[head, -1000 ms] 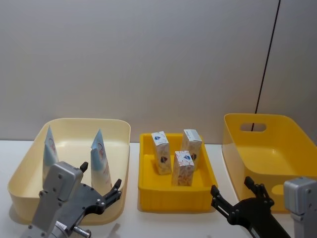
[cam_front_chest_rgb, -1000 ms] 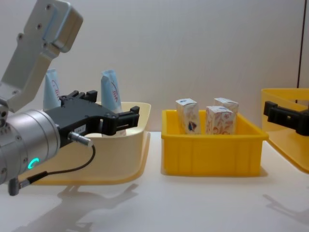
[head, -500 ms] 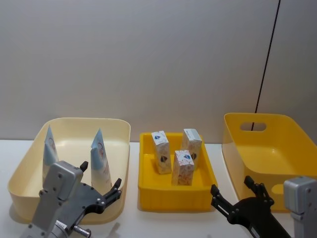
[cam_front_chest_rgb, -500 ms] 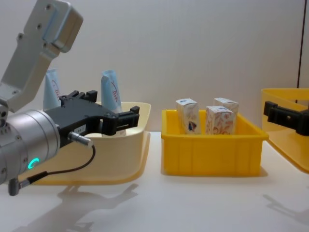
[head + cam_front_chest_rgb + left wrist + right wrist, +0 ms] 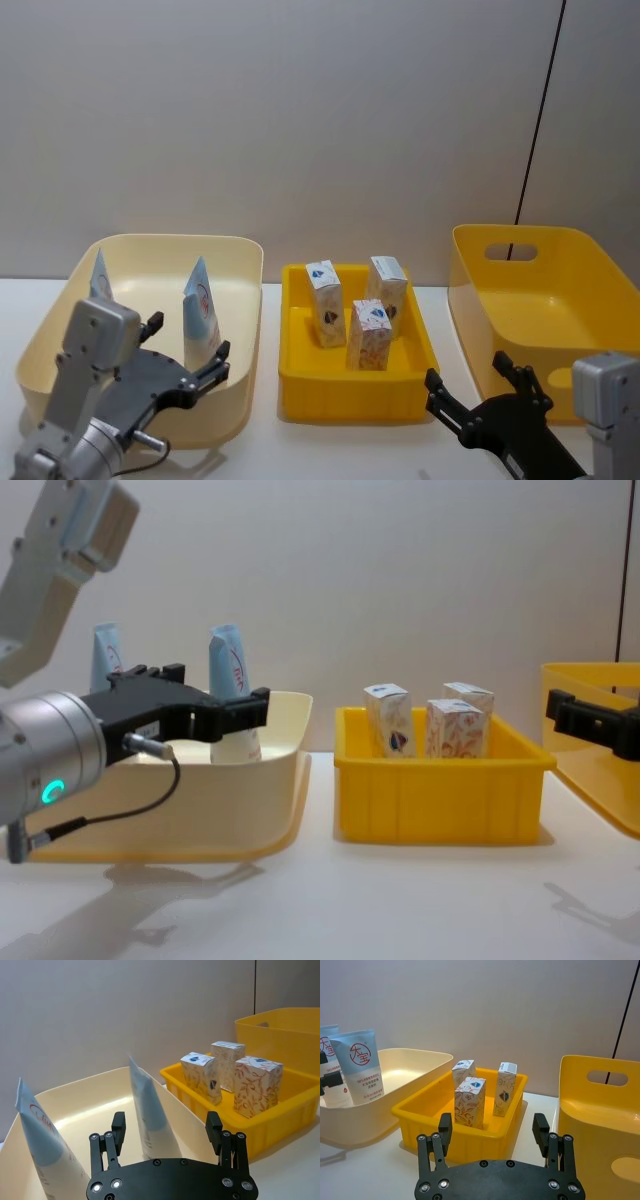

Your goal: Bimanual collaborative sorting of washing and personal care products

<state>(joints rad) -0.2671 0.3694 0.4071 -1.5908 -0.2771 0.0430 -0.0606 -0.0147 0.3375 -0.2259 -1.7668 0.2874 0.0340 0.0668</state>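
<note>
1. Looking from the left gripper (image 5: 186,340), the nearer tube (image 5: 200,305) lies at 12 o'clock, straight ahead and in line with the gap between the fingers. These fingers are spread wide and hold nothing. The gripper hovers over the near rim of the cream tub (image 5: 170,240) and does not touch the tube.
2. This tube stands upright in the tub, cap down, so its long axis is close to vertical. It shows its thin edge to the gripper, so I judge that closing fingers would meet its broad faces.
3. The second tube (image 5: 98,280) stands at about 10 o'clock, apart from the first.
4. The right gripper (image 5: 467,375), also spread and empty, hangs before the yellow basket (image 5: 560,240). The three cartons (image 5: 368,335) stand in the yellow crate (image 5: 350,400) at its 11 o'clock.
5. The left arm is clearly nearer to the tubes; I judge it needs only a straight advance.
</note>
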